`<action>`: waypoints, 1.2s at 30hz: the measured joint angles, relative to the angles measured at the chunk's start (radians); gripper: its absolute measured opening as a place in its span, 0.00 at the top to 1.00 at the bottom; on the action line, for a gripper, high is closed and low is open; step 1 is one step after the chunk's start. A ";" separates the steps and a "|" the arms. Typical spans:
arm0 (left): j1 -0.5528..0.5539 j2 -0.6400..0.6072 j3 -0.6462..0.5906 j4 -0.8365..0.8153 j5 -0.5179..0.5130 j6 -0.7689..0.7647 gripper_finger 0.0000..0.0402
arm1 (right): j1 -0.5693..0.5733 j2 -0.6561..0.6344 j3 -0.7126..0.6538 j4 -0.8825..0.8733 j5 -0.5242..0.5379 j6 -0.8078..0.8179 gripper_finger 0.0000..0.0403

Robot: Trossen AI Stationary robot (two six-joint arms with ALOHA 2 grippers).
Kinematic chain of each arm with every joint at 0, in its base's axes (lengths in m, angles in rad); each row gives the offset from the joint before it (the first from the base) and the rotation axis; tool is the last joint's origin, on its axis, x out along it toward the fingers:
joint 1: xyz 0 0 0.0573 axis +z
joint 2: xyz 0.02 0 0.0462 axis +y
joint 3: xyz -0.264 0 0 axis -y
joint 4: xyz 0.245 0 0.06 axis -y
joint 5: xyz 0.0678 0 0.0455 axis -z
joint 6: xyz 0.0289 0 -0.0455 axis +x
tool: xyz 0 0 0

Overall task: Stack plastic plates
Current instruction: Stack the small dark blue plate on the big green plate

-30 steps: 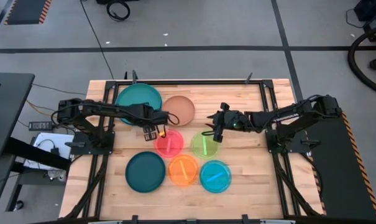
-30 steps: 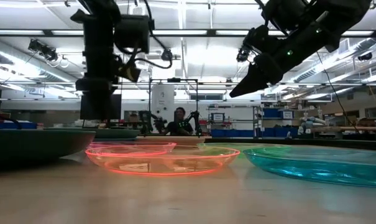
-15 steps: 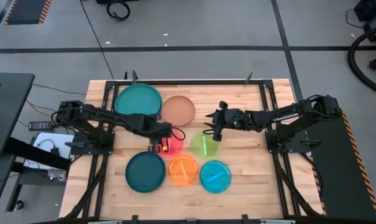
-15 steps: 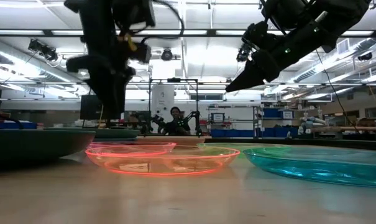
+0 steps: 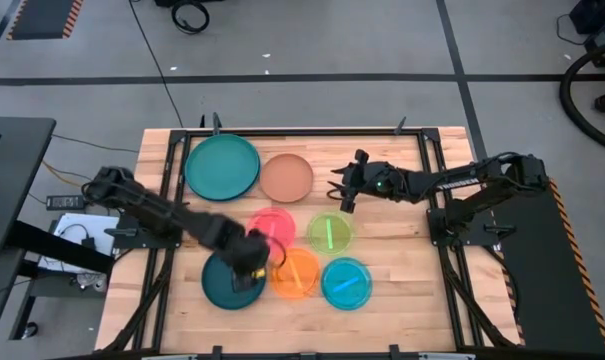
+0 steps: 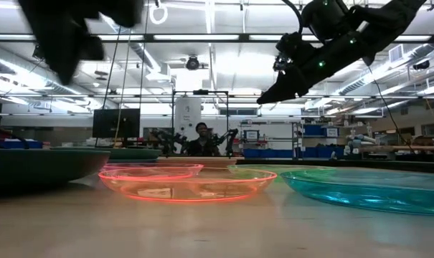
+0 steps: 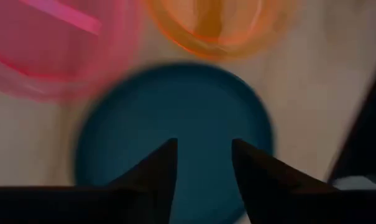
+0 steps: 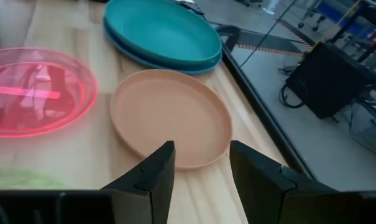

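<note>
step: reaching for first pick | left gripper (image 5: 250, 262) spread, empty, over round dark teal plastic plate (image 5: 233, 276) near tabletop's front edge | right gripper (image 8: 199, 163) parted, empty, to the right of round tan plate (image 8: 169, 117) toward back edge | next: descend onto a rim, pinch

The tabletop (image 5: 382, 300) is pale wooden planking with visible grain and a soft sheen. On it, just beside the matt, opaque tan plate (image 8: 170, 116), the pink plate (image 8: 35, 90) is clear, glossy plastic that catches the light. The orange plate (image 6: 181, 184) and light blue plate (image 6: 371, 188) look equally translucent and shiny. The large teal plate (image 8: 163, 32) beside the tan one is smooth, opaque plastic with a dull gloss; the dark teal plate (image 7: 175, 124) appears matt.
</note>
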 joint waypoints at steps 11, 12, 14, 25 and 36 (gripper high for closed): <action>-0.183 0.228 0.200 -0.068 -0.032 -0.212 0.69 | -0.011 0.060 0.001 0.141 -0.024 -0.010 0.59; -0.190 0.256 0.225 -0.097 -0.033 -0.225 0.69 | -0.011 0.061 0.003 0.141 -0.024 -0.011 0.59; -0.202 0.312 0.274 -0.148 -0.035 -0.249 0.69 | -0.010 0.061 0.000 0.131 -0.022 -0.007 0.59; -0.235 0.447 0.444 -0.247 -0.056 -0.403 0.69 | -0.007 0.061 0.000 0.062 0.001 -0.013 0.59; -0.332 0.451 0.456 -0.234 -0.179 -0.654 0.69 | 0.107 0.058 0.000 0.019 0.025 0.008 0.60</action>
